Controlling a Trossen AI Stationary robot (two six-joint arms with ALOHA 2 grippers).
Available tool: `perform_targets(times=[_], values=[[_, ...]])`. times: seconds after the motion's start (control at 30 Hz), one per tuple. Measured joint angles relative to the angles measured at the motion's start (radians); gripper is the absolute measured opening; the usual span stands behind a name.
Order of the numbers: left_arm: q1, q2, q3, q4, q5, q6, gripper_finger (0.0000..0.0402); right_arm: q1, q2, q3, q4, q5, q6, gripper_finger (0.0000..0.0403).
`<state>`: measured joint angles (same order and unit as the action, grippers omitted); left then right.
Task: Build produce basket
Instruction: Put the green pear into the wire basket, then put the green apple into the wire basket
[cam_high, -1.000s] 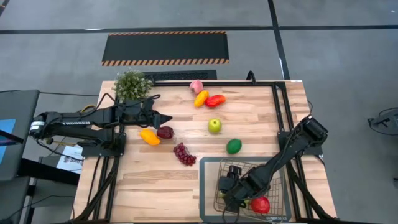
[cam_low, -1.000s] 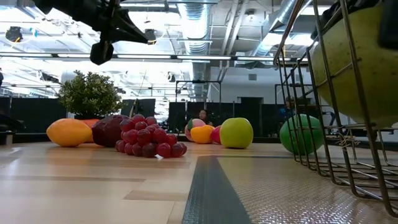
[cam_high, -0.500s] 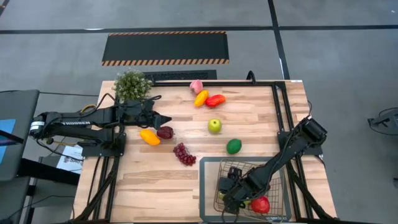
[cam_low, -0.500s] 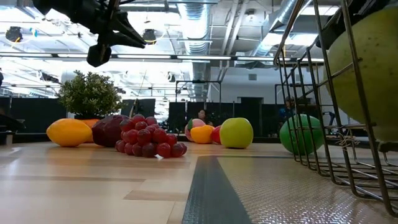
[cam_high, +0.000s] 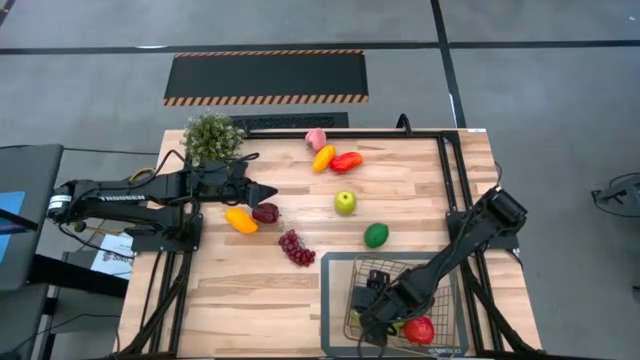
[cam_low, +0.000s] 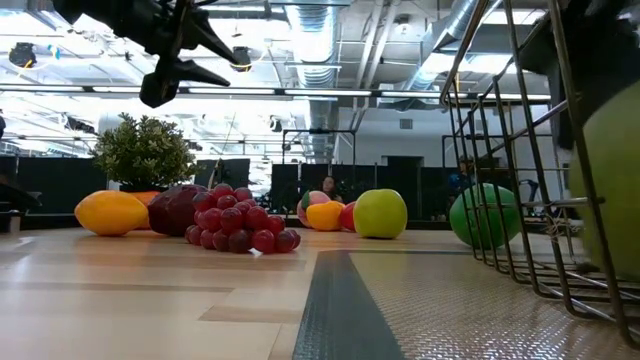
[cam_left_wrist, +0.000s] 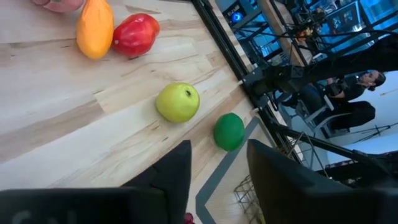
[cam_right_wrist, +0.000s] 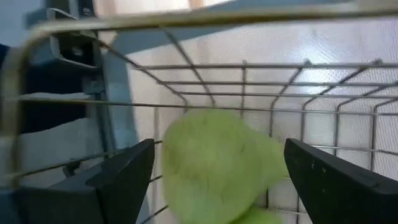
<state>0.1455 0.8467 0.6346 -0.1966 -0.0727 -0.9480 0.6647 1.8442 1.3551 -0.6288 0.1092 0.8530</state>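
The basket (cam_high: 440, 300) stands at the table's near right on a grey mat. My right gripper (cam_high: 375, 322) reaches down into it, open, its fingers on either side of a green pear (cam_right_wrist: 217, 168) without touching it. The pear (cam_low: 610, 190) sits low behind the wire wall, and a red fruit (cam_high: 420, 328) lies beside it. My left gripper (cam_high: 272, 191) hovers open above the table at the left, over a dark red fruit (cam_high: 266, 212) and an orange one (cam_high: 240, 220). Purple grapes (cam_high: 296, 247), a green apple (cam_high: 345, 203) and a lime (cam_high: 376, 235) lie on the wood.
A yellow pepper (cam_high: 323, 157), a red pepper (cam_high: 346, 161) and a pink peach (cam_high: 316, 138) lie near the far edge. A bushy potted plant (cam_high: 212, 135) stands at the far left corner. A black frame rail (cam_high: 445, 170) runs along the right side.
My left gripper has opened where it hangs, without shifting. In the low view the green pear has sunk from high behind the basket's wire wall to lower down inside the basket.
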Motion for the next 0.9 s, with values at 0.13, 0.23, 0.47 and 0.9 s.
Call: perform_targets(times=[0.13, 0.23, 0.47, 0.9], values=[[0.0, 0.0, 0.0, 0.009, 0.0, -0.015, 0.0162, -0.004, -0.043, 0.05, -0.094, 0.001, -0.051, 0.0376], [0.0, 0.0, 0.0, 0.032, 0.008, -0.017, 0.0164, -0.024, -0.093, 0.074, -0.178, 0.021, -0.088, 0.0374], [0.0, 0.0, 0.0, 0.064, 0.034, -0.03, 0.0165, -0.132, -0.281, 0.114, -0.263, 0.235, -0.148, 0.0369], [0.0, 0.0, 0.0, 0.083, 0.04, -0.015, 0.0165, -0.577, -0.286, 0.116, -0.334, 0.239, -0.323, 0.0371]])
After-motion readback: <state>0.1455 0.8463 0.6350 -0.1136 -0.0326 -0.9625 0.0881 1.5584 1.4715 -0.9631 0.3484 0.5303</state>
